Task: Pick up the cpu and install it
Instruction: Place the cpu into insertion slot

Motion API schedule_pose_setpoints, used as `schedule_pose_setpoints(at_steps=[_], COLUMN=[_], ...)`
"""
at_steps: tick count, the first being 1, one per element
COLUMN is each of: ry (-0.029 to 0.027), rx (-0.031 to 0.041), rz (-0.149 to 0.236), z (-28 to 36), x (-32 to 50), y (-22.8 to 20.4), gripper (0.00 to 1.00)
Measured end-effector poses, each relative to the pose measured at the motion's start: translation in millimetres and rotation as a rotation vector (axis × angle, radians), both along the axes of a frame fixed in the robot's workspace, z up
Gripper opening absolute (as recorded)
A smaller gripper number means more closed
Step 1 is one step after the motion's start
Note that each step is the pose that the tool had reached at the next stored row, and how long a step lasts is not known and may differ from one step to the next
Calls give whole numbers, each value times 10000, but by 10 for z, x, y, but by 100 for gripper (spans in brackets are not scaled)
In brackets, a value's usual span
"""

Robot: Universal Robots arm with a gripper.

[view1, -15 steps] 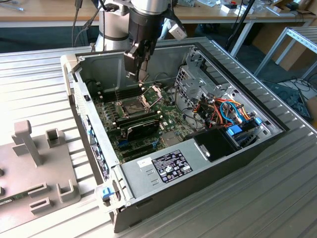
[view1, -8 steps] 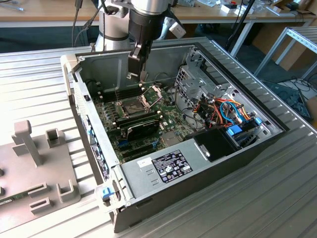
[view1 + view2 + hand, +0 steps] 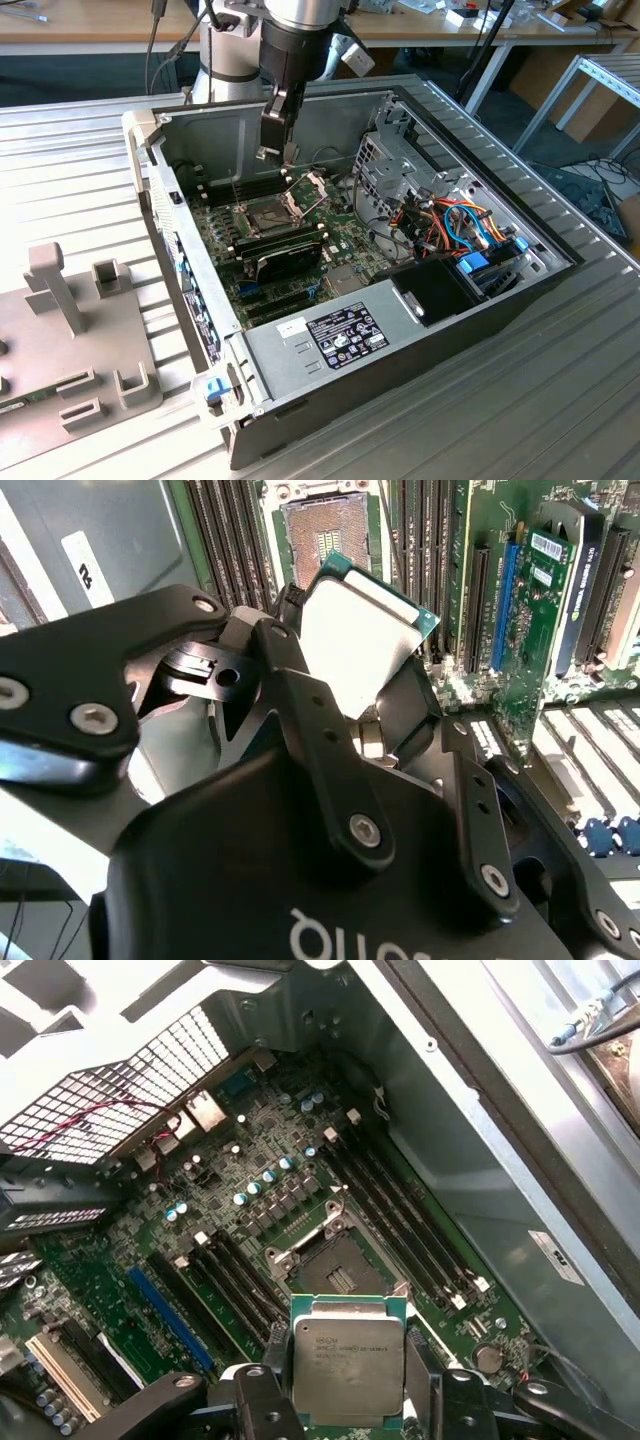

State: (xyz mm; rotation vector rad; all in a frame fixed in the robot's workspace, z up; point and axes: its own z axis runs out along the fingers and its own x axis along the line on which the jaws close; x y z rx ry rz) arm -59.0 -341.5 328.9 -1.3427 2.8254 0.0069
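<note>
My gripper (image 3: pixel 279 148) hangs inside the open computer case (image 3: pixel 452 145), shut on the cpu (image 3: pixel 348 1358). The cpu is a flat square chip with a silver-grey top and a green rim, clamped by two opposite edges between black fingers (image 3: pixel 262 1400). In the second wrist view the cpu (image 3: pixel 357 640) tilts between the fingers (image 3: pixel 283 660). Just beyond it on the green motherboard (image 3: pixel 110 1290) lies an open socket (image 3: pixel 335 1272), its hinged metal frame raised (image 3: pixel 312 186). The cpu is above the board and apart from the socket (image 3: pixel 324 528).
Long black memory slots (image 3: pixel 400 1230) flank the socket. A blue slot (image 3: pixel 264 214) and a green card (image 3: pixel 290 258) lie beyond the memory slots. Drive cage and coloured cables (image 3: pixel 455 225) fill the exterior view's right. A grey fixture (image 3: pixel 70 330) stands outside the case.
</note>
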Motion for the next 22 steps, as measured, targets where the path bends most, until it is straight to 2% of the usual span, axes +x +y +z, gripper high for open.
schedule_pose_setpoints(at_steps=[3, 5, 10, 12, 14, 22], ry=[0, 0, 0, 0, 0, 0], rx=[1, 0, 0, -1, 0, -1], rz=[-502, -1095, -2067, -2961, -3615, -5277], z=[-4, -9, -18, -25, -31, -45], x=[0, 0, 0, 0, 0, 0], y=[0, 0, 0, 0, 0, 0], gripper=[55, 55, 55, 55, 55, 55])
